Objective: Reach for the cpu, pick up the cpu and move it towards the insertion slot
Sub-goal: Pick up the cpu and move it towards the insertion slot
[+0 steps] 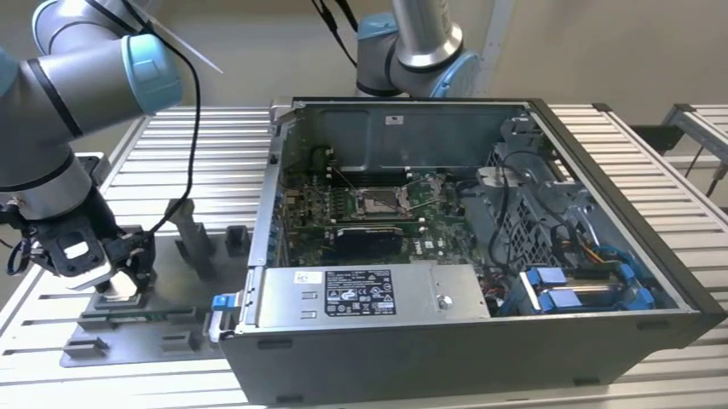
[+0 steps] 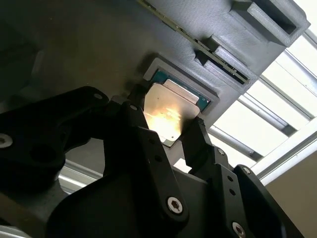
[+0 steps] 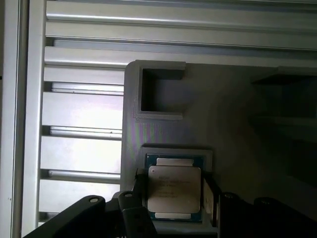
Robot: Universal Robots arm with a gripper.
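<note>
partly behind the claw (image 2: 166, 115), cpu (image 2: 171, 101)

There is one cpu (image 2: 171, 111), one gripper (image 1: 118, 285) and one grey plate (image 1: 170, 298). The first wrist view shows square pockets (image 3: 161, 91) in the plate. One open case (image 1: 478, 341) stands at three o'clock from the plate in the exterior view, holding one socket (image 1: 376, 202) centrally and one labelled box (image 1: 364, 294) at six o'clock. One black cable (image 1: 196, 94) hangs at ten o'clock of that view.
</note>
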